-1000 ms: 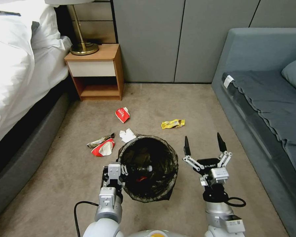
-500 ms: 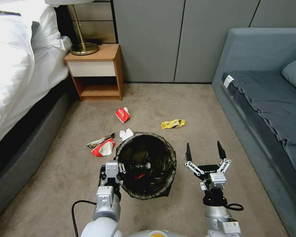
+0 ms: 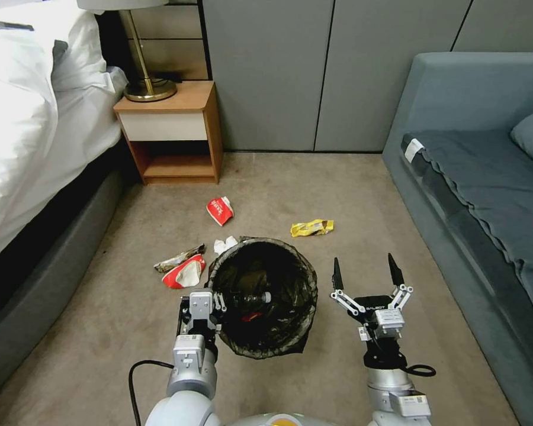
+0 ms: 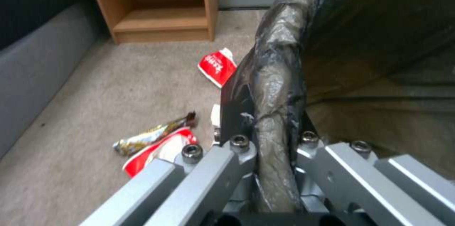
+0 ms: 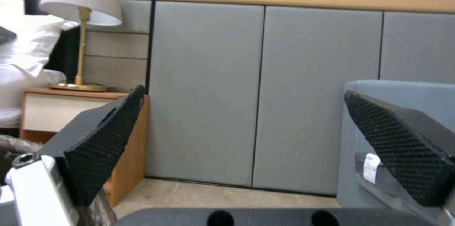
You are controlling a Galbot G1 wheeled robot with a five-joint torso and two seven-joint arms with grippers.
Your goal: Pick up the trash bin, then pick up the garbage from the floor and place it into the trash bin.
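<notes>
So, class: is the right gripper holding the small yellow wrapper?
No, the right gripper is open and empty, while the yellow wrapper lies on the carpet.

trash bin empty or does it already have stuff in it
Not empty. The trash bin, its rim clamped by the left gripper, holds a clear plastic bottle and a red scrap inside the liner.

Trash bin [image 3: 263, 296] between both end effectors — garbage [image 3: 312, 228] behind it.

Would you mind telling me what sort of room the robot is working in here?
Most likely a bedroom or hotel room: a bed with white linen, a nightstand bearing a lamp, and a grey sofa on carpet.
</notes>
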